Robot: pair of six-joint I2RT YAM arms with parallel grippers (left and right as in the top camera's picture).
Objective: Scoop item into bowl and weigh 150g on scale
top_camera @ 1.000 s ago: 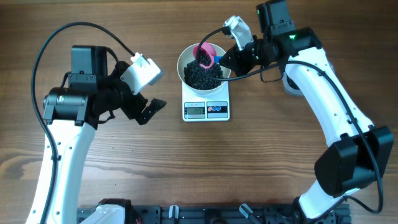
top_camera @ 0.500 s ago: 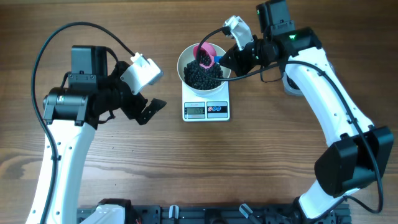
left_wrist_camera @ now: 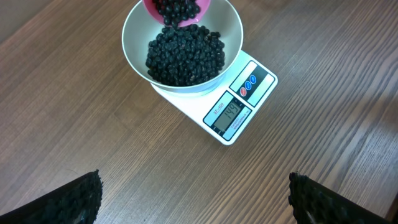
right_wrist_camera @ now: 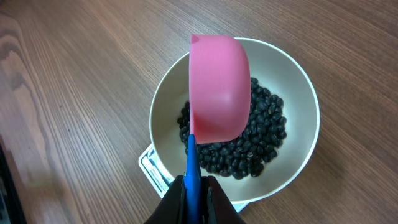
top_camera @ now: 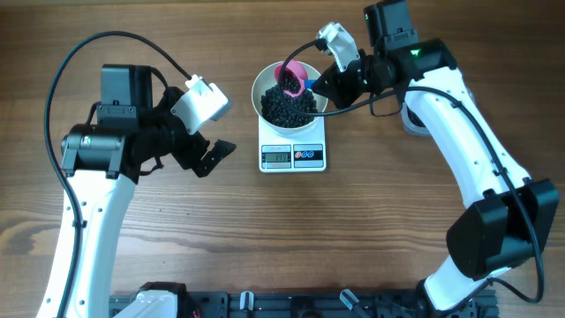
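The white bowl (top_camera: 265,81) stands on the small white scale (top_camera: 293,155) and holds a heap of black beans (top_camera: 288,107), the item. My right gripper (top_camera: 323,84) is shut on the blue handle (right_wrist_camera: 193,171) of a pink scoop (right_wrist_camera: 216,84). The scoop is tipped over the bowl's far rim, with beans still in its mouth (left_wrist_camera: 177,10). My left gripper (top_camera: 210,152) stands open and empty to the left of the scale, its fingertips (left_wrist_camera: 78,199) wide apart over bare wood. The scale's display (left_wrist_camera: 230,114) faces the left wrist view.
A grey object (top_camera: 410,121) lies half hidden behind my right arm at the back right. Bare wooden table (top_camera: 291,238) stretches in front of the scale and between the arms.
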